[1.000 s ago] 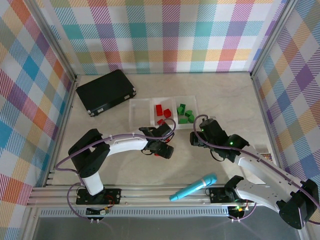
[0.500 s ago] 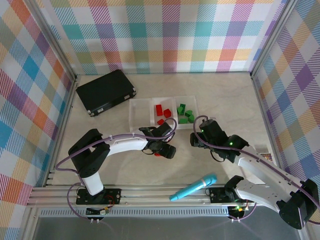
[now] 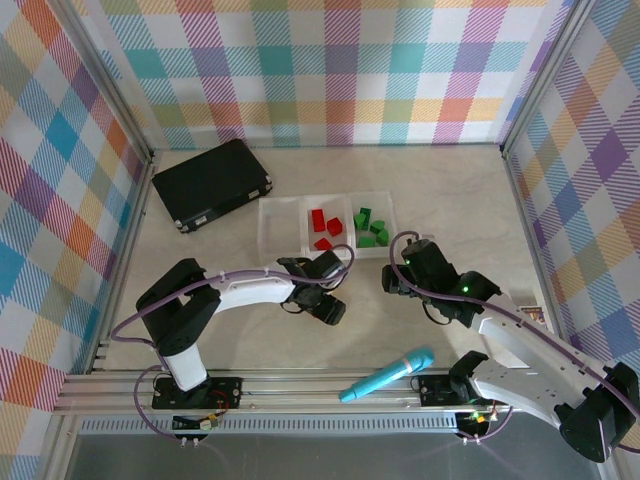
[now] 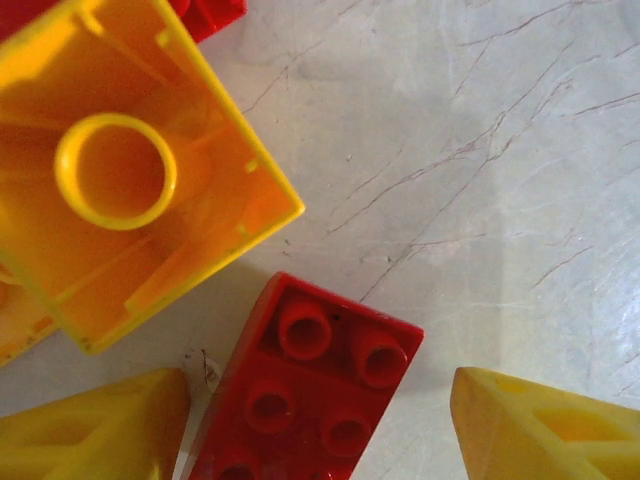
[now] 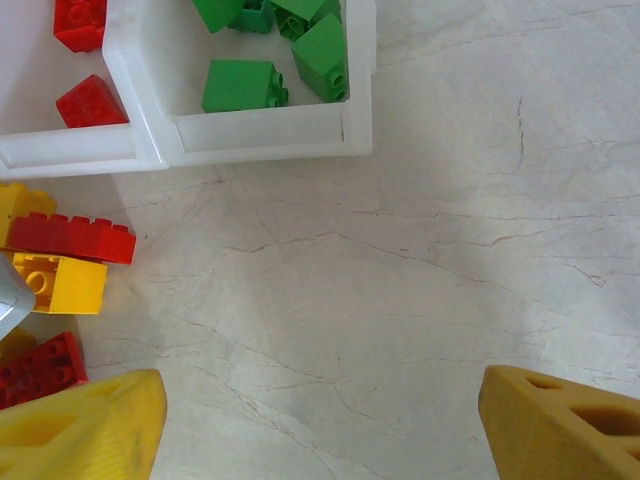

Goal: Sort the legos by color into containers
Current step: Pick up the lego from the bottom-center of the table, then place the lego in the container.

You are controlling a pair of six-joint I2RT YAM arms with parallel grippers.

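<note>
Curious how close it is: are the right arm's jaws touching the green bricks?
Apart. Right wrist view: open jaws over bare table, green bricks in their tray beyond.

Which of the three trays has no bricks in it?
The left tray; the middle tray holds red bricks and the right tray green ones.

I count three containers (image 3: 281, 222) joined in a row. The middle one holds three red legos (image 3: 318, 219), and the right one at least four green legos (image 3: 363, 216). On the table nearer me I make out two loose red legos (image 5: 70, 238) and at least three yellow legos (image 5: 60, 283). There is also one black case (image 3: 212, 183) and one teal microphone toy (image 3: 388, 374).
</note>
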